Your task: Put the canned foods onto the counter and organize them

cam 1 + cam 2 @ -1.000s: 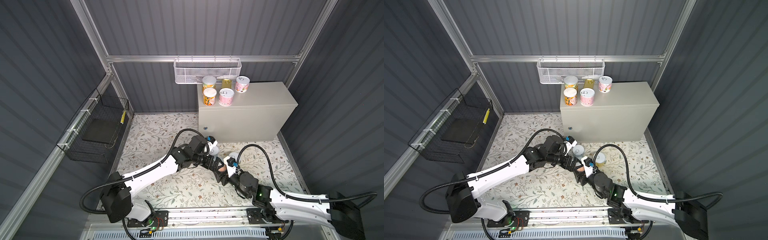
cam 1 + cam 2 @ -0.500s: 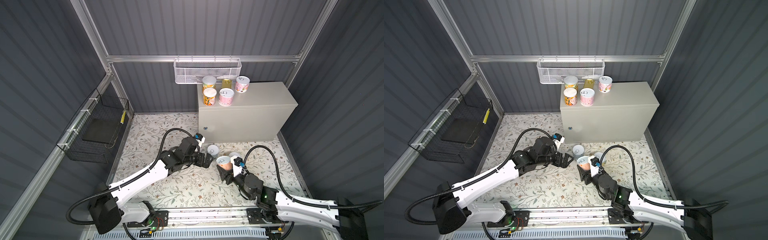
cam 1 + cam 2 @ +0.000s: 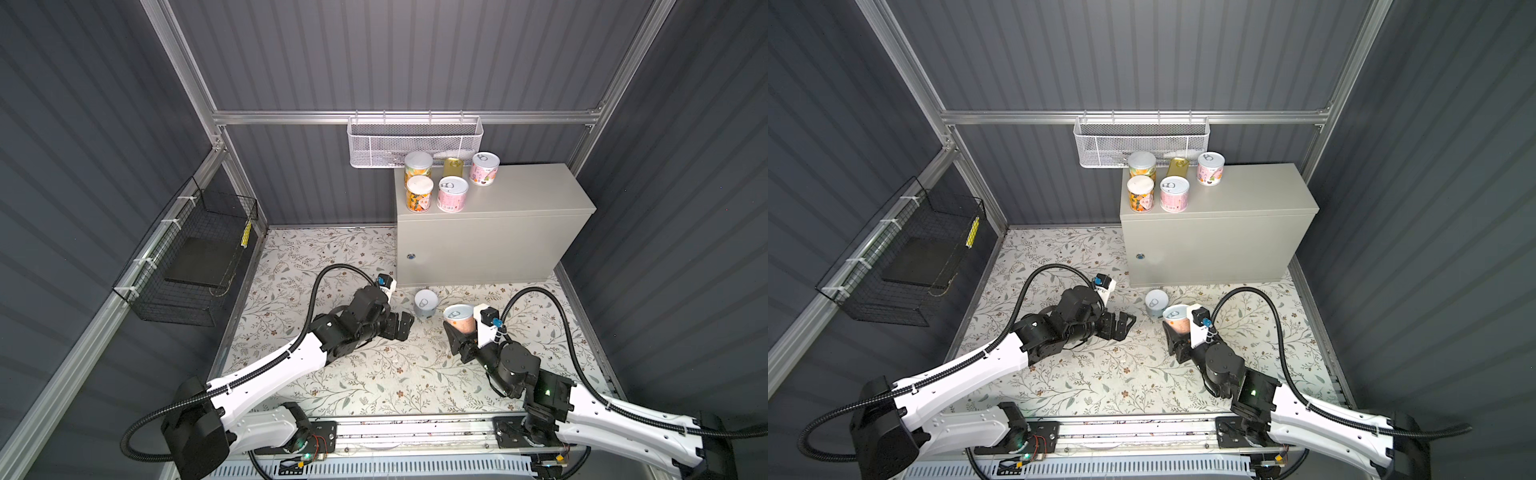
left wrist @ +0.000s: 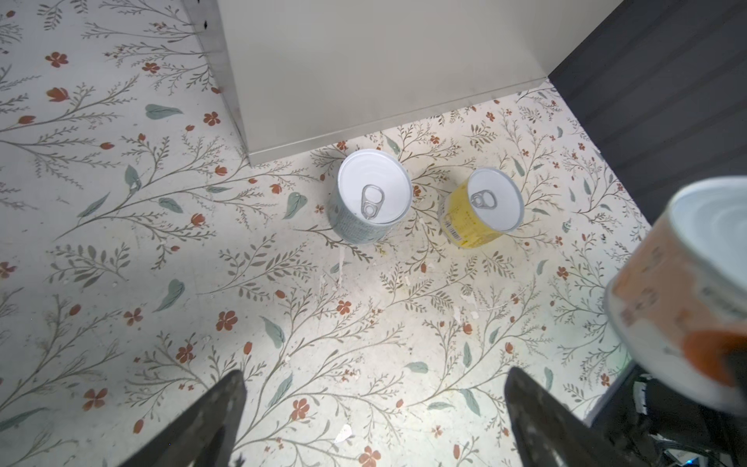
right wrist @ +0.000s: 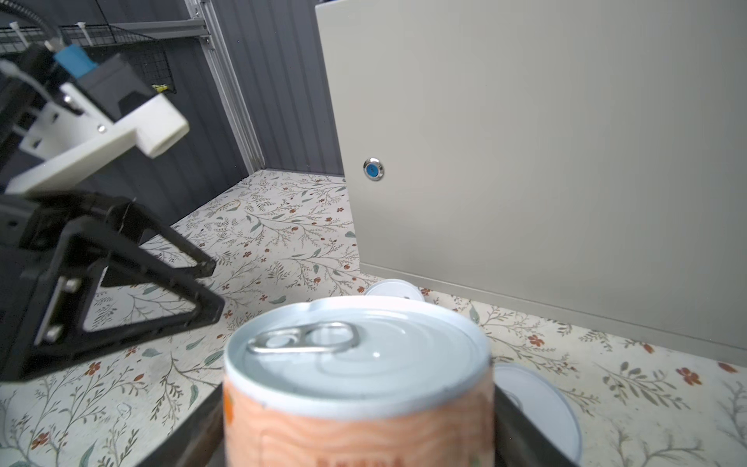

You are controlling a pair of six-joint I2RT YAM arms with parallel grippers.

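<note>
**Right hand [image 3: 464, 332] clamps an orange can [image 3: 458, 316] upright over the floor [image 3: 374, 374]; left hand [image 3: 402, 326] is empty, its jaws spread wide.**

In both top views the held can sits between the right hand's fingers, about half closed around its sides, with the left hand near it at 9 o'clock, apart. A blue-grey can [image 3: 426, 302] stands on the floor at the held can's 10 o'clock, and a yellow can [image 4: 481, 208] stands just beside it. The worktop [image 3: 528, 187] rises at 12 o'clock, with a cluster of five cans [image 3: 452, 194] at its 10 o'clock corner.
</note>
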